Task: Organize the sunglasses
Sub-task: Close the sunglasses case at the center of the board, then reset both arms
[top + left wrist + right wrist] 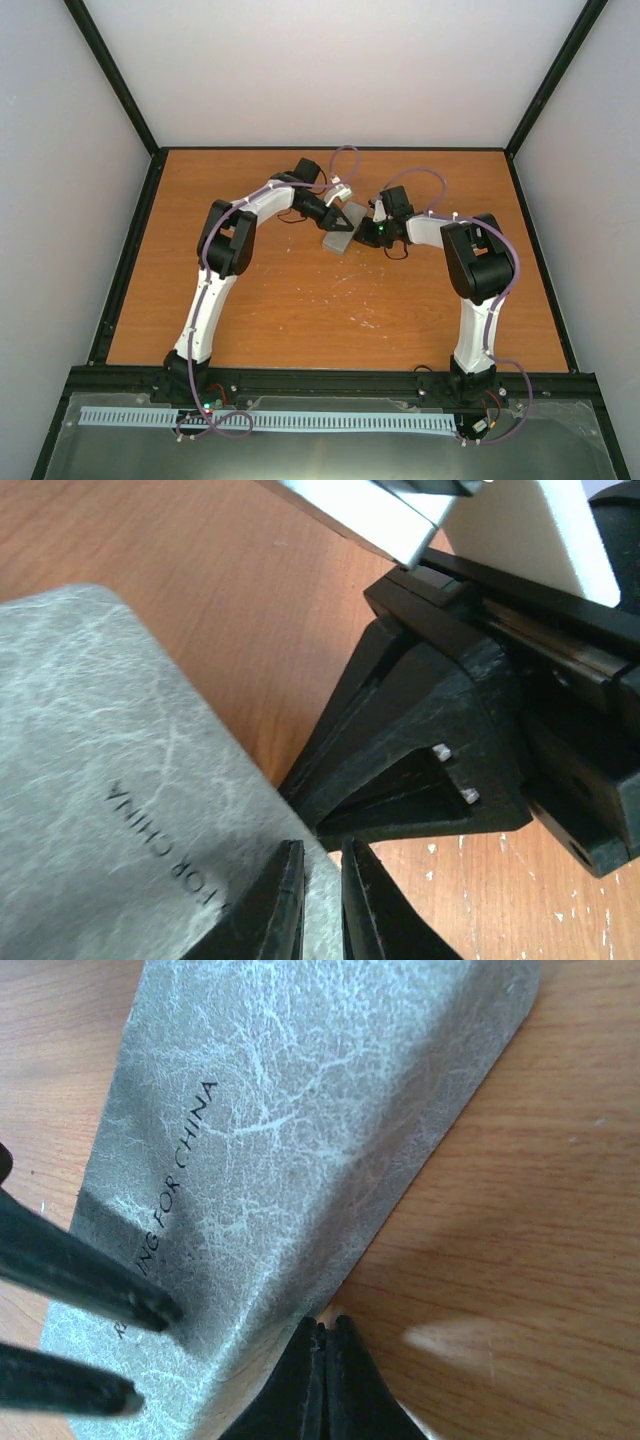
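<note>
The sunglasses are not in view. A grey marbled case [338, 238] lies closed on the wooden table, and it also fills the left wrist view [100, 780] and the right wrist view [300, 1110]. My left gripper [346, 221] is over the case's top near its right edge, its jaws [322, 900] a narrow gap apart with nothing between them. Its fingertips [140, 1305] are just above the case's lid. My right gripper [368, 232] is shut and empty, its tips [325, 1335] at the case's right edge, just above the table.
The two grippers are close together; the right gripper's black body [450, 740] stands just beyond the left fingers. The wooden table [300, 300] has a black frame rail around it and white walls behind.
</note>
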Motion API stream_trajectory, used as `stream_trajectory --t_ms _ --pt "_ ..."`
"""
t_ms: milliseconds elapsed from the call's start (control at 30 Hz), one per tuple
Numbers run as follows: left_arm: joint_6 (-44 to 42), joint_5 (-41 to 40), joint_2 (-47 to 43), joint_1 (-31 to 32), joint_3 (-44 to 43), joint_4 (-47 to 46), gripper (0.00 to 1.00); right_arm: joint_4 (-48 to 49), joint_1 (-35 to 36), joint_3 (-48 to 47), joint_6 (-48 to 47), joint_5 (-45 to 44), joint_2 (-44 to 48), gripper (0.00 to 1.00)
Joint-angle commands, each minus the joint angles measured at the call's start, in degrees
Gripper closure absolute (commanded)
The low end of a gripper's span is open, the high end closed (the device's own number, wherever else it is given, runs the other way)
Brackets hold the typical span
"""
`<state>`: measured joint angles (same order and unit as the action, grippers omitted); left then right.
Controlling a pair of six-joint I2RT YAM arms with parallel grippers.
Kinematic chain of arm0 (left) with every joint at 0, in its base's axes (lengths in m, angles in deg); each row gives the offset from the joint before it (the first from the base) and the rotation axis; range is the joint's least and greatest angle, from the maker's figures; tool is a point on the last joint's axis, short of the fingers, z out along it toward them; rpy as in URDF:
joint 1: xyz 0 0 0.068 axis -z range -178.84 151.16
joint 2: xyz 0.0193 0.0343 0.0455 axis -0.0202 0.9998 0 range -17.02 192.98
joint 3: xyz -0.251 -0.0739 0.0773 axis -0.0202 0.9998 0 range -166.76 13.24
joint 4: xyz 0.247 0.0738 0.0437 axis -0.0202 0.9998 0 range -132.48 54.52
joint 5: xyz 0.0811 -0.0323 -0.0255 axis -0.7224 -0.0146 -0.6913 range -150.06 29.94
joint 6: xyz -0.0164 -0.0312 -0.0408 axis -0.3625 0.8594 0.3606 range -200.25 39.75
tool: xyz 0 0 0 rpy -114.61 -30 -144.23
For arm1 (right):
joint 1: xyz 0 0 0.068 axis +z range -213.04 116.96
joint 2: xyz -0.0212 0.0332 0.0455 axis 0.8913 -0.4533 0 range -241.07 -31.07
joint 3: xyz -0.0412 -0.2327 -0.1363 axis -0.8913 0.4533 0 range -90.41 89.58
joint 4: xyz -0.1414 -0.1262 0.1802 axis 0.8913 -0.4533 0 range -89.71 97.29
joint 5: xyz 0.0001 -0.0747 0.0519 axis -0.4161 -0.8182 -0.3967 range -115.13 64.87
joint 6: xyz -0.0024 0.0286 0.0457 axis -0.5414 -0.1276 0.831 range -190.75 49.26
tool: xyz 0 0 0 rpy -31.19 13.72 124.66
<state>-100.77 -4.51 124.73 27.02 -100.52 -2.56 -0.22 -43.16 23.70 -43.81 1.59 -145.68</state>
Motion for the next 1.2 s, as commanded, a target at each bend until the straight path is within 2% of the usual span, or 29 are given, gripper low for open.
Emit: stream_trajectory --t_ms 0,100,200,233,267,300,333,367,400,500,600,633,700,833,933,1167 --pt "-1.23 -2.41 1.46 1.55 -0.34 3.59 0.87 -0.98 1.06 1.19 -0.44 0.12 1.36 0.97" --pt "-1.08 -5.72 -3.3 0.46 0.26 1.7 0.86 -4.05 0.14 2.6 -1.37 -4.45 5.65 0.97" --pt "1.19 -7.69 -10.11 -2.93 -0.42 -2.24 0.71 -7.88 -2.0 4.65 -3.0 -9.15 12.9 0.97" --pt "1.94 -8.16 -11.99 -4.7 -1.71 -2.71 0.6 -9.58 -2.82 4.54 -4.08 -11.09 16.16 0.96" --pt "2.62 -8.75 -13.87 -5.9 -3.05 -2.82 0.39 -10.88 -3.63 4.31 -5.32 -12.9 18.44 0.91" --pt "3.05 -10.49 -15.57 -6.99 -4.17 -2.69 0.07 -11.99 -4.37 3.92 -6.49 -14.29 20.46 0.79" --pt "3.4 -12.64 -17.72 -7.84 -4.32 -2.77 0.01 -12.87 -5.32 3.41 -7.57 -15.78 22.36 0.61" --pt "3.4 -14.81 -20.19 -8.72 -3.23 -3.58 0.01 -13.33 -5.82 3.08 -8.65 -16.75 23.89 0.2" --pt "3.06 -16.61 -22.73 -9.56 -1.15 -4.91 0.01 -13.3 -7.12 2.8 -9.77 -16.65 25.33 0.02" --pt "5.34 -20.59 -30.48 -13.38 7.16 -8.86 0.0 -12.43 -9.8 3.11 -11.54 -15.3 28.91 0.0" --pt "9.5 -20.06 -37.02 -19.24 16.55 -9.18 0.0 -14.96 -11.86 2.56 -11.61 -15.36 30.14 0.0" --pt "8.9 -20.57 -38.21 -20.9 19.91 -8.08 0.0 -16.59 -12.27 2.19 -11.76 -15.8 30.29 0.0" --pt "7.36 -26.6 -40.78 -22.81 27.13 -6.45 0.01 -19.88 -12.7 1.65 -11.66 -18.56 30.44 0.0" --pt "5.25 -30.7 -49.11 -25.05 44.18 -10.85 0.01 -21.34 -12.9 3.29 -10.8 -21.61 31.74 0.0" --pt "5.0 -30.62 -53.01 -25.15 49.23 -12.56 0.0 -20.15 -13.08 4.12 -9.41 -21.5 32.49 0.0" --pt "5.49 -27.99 -56.31 -25.43 53.12 -13.63 0.0 -22.61 -13.2 3.75 -5.98 -23.97 32.55 0.0"
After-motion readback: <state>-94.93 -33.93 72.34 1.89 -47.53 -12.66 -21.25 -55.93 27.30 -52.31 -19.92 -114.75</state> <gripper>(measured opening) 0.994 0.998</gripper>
